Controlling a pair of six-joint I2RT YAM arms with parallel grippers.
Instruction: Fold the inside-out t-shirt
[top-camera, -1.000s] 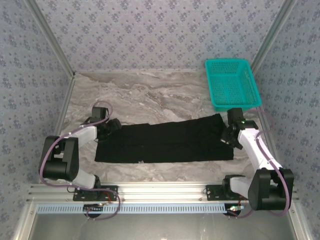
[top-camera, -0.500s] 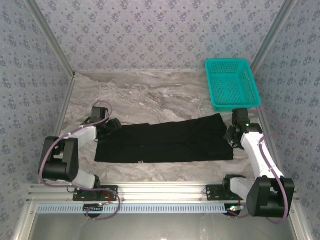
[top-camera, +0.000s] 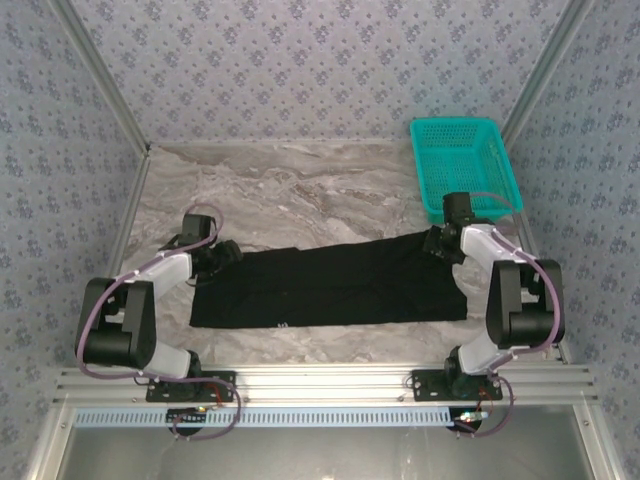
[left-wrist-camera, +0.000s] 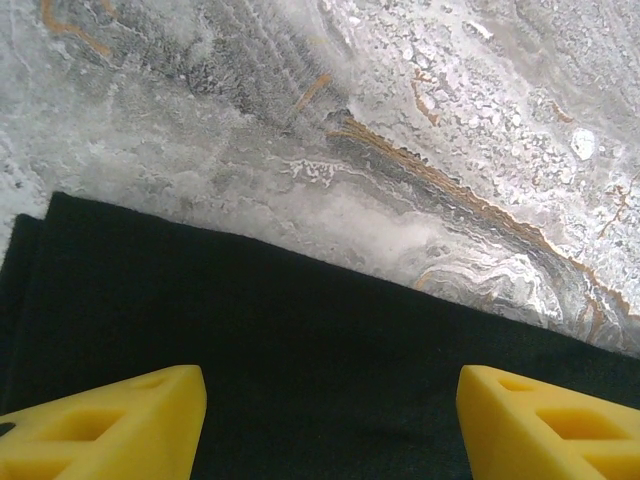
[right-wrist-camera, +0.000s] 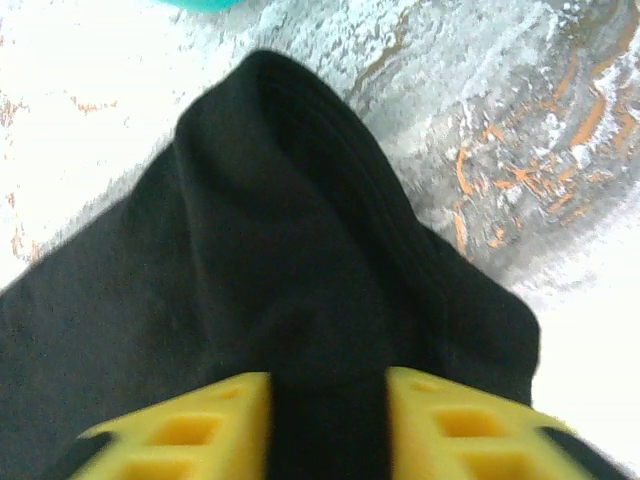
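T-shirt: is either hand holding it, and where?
Right hand is part open over the t-shirt's bunched far-right corner, not holding it yet; left hand is open over the left edge, holding nothing.

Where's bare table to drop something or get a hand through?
Widest: grey marble table between back wall, teal plastic mesh basket and black cloth t-shirt. Also a thin strip between shirt and near rail. Crowded: shirt's ends, part-open right hand over one, open left hand over the other.
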